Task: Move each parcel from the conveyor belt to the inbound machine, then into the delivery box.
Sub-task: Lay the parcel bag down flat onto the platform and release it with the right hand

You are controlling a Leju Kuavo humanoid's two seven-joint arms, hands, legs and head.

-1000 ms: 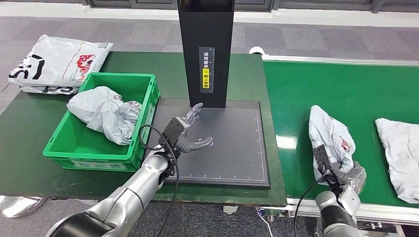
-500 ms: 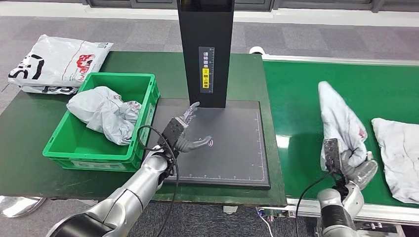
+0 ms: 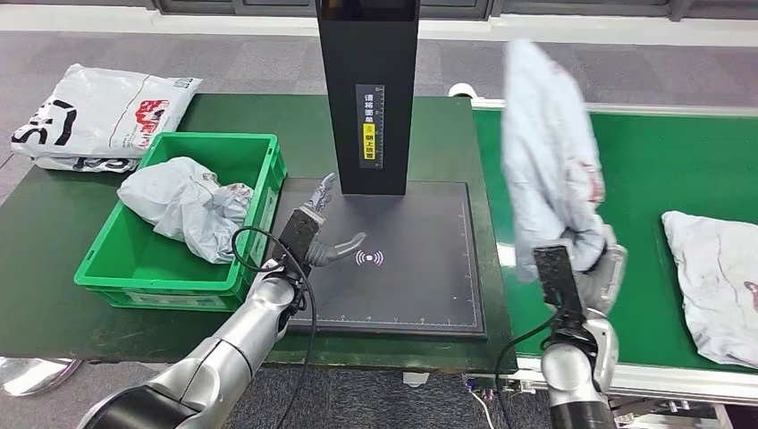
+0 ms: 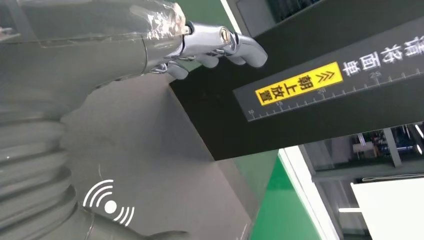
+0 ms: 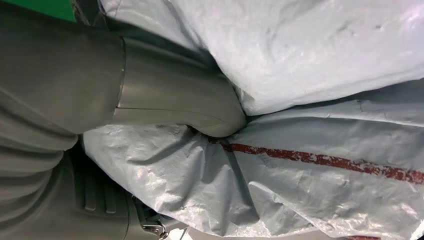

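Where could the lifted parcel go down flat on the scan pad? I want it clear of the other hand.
The pad is bare from the wifi mark across to its belt-side edge, in front of the black column. Its bin-side strip is crowded: the left hand hovers there, open, beside the green bin. The right hand holds the parcel up.

Four parcels (image 3: 550, 161), one green box (image 3: 268, 192), one black machine (image 3: 366, 89)

We note silver arms, a black cable looping by the left hand (image 3: 315, 234), and a grey ribbed cover behind the right hand (image 3: 594, 277).
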